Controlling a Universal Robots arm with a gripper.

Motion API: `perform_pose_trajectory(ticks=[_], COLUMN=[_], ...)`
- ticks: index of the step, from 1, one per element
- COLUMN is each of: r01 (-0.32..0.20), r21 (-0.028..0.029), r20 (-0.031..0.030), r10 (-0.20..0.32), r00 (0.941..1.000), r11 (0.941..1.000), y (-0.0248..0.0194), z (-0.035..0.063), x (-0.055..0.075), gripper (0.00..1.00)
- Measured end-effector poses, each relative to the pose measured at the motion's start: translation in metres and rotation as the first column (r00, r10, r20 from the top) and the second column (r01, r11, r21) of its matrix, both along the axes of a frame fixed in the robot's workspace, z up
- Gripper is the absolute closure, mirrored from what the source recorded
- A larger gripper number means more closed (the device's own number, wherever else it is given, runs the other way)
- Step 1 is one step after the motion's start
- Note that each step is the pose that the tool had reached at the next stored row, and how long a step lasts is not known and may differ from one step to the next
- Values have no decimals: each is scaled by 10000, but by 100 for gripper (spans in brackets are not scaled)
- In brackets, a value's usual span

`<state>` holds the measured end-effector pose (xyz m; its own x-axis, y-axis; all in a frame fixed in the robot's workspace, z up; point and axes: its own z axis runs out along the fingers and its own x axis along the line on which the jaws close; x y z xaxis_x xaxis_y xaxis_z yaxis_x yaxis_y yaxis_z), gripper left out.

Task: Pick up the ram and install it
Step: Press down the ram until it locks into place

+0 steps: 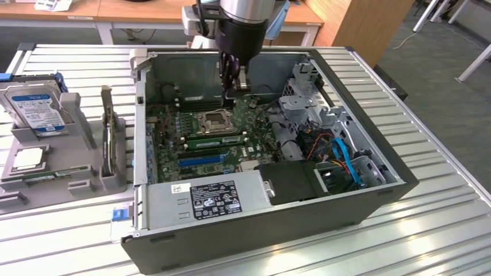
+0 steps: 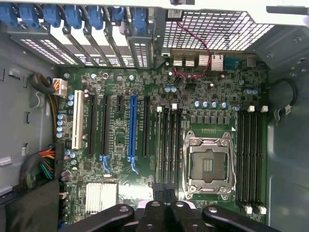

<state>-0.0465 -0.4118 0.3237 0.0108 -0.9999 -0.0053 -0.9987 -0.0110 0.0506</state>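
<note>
The jaws (image 1: 230, 102) are closed and hold nothing I can see, the ram (image 1: 215, 138) sits at 6 o'clock of the socket (image 1: 215, 122), so push straight down, gently, on both ends.

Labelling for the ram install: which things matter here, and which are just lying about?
Job: gripper, ram, memory slots, motherboard.
Lying about: hard drive, card, power supply.

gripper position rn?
Exterior view, upper middle: the gripper hangs shut inside the open computer case, over the motherboard close to the empty CPU socket.
</note>
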Motion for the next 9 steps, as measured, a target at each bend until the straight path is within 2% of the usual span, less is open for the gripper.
perform_pose_trajectory(ticks=[9], r01=[0], r21=[2], r20=[1], r10=[0], r00=[10000], r11=[10000], y=[0], z=[91], x=[0], gripper=[90])
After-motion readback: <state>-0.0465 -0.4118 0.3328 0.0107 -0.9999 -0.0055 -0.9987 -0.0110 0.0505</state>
